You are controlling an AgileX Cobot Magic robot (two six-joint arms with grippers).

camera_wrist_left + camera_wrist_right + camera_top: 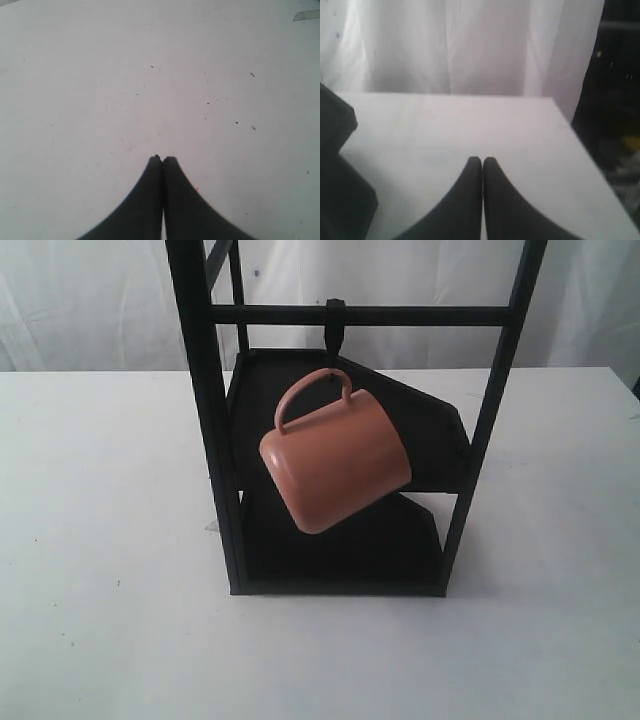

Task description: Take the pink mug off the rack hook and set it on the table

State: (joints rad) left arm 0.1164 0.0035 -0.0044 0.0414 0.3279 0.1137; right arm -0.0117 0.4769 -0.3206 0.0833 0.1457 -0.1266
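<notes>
Left pincer point(161, 159), right pincer point(481, 160) both closed, empty; pink mug point(335, 460) hangs on rack hook point(335, 328), seemingly well apart.

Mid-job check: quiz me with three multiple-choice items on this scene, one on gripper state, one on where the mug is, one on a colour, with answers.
1. The left gripper and right gripper are:
A) both shut and empty
B) both wide open
C) one holding something

2. The pink mug is:
A) upright on a shelf
B) hanging by its handle from the rack hook
C) upside down on a post

3. The rack frame is:
A) white
B) silver
C) black

Answers:
1 A: in both wrist views the fingertips meet with nothing between them.
2 B: the handle loops over the hook and the body hangs tilted.
3 C: the whole frame is black.
</notes>
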